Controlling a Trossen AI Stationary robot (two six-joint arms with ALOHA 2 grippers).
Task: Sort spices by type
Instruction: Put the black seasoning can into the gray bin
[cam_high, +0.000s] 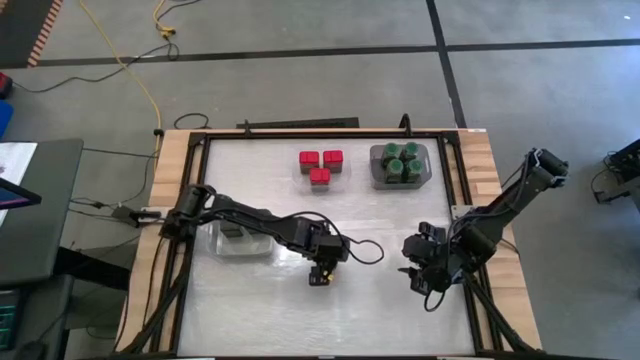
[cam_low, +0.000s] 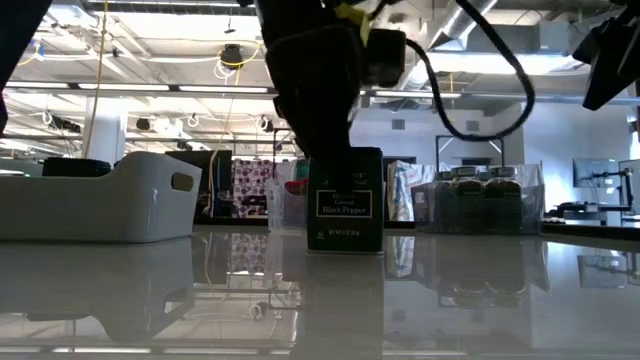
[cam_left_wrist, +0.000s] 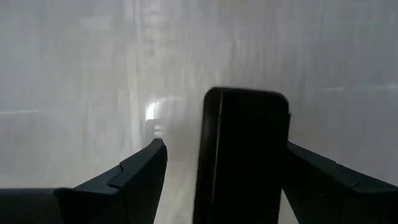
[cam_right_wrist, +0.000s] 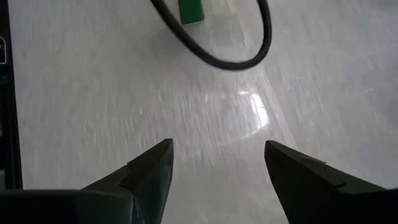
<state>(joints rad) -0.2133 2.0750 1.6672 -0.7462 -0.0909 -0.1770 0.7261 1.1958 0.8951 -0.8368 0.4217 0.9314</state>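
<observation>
A dark boxy tin (cam_low: 345, 200) labelled black pepper stands upright on the table near its middle front. My left gripper (cam_high: 320, 274) comes down over it, open, with one finger on each side of the tin (cam_left_wrist: 242, 155). My right gripper (cam_high: 418, 278) hangs open over bare table at the front right, with nothing between its fingers (cam_right_wrist: 217, 144). Three red blocks (cam_high: 320, 164) sit in a clear tray at the back. Several green-lidded jars (cam_high: 400, 162) stand in another clear tray to their right. One more dark tin (cam_high: 232, 231) lies in a grey tray. My left gripper stands open around the tin, slanting down from above. One finger (cam_left_wrist: 317, 180) lies close along the tin's narrow side (cam_left_wrist: 283, 137), and I cannot tell whether it touches. The other finger (cam_left_wrist: 140, 174) stands clearly apart. The tin rests upright on the table.
The grey tray (cam_high: 255, 250) sits at the front left, under the left arm. It shows as a pale bin (cam_low: 100, 195) in the low view. The left arm's black cable (cam_right_wrist: 236, 59) loops between the two grippers. Bare table lies along the front.
</observation>
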